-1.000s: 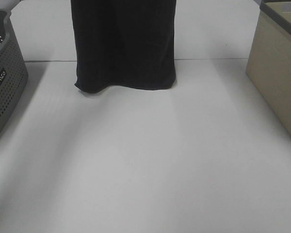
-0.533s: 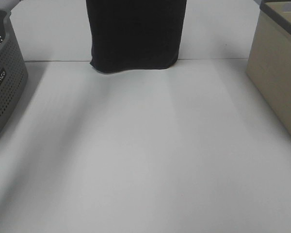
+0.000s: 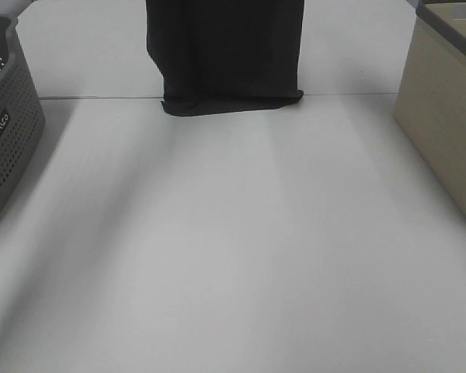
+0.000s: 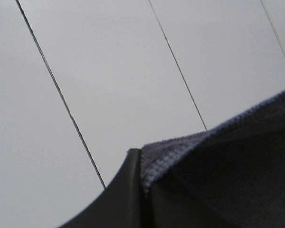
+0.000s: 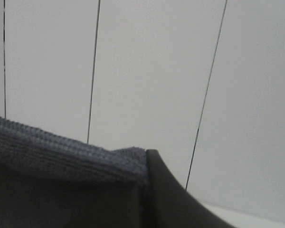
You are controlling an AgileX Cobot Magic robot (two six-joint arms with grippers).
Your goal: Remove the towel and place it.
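Over the far table (image 3: 233,256) | left gripper (image 4: 143,190) and right gripper (image 5: 145,190) pinch the towel (image 3: 225,58) | lower unevenly and you'd probably bunch it.

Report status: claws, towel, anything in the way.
Both shut: left claw and right claw pinching the towel edge. Towel hanging far middle, hem near the table. Grey basket left, beige box right, both apart from it.

It looked like a plain test lab. A white desk (image 3: 233,256) carried a grey perforated basket (image 3: 8,140) and a beige bin (image 3: 443,132); white panels (image 4: 118,71) showed thin dark seams.
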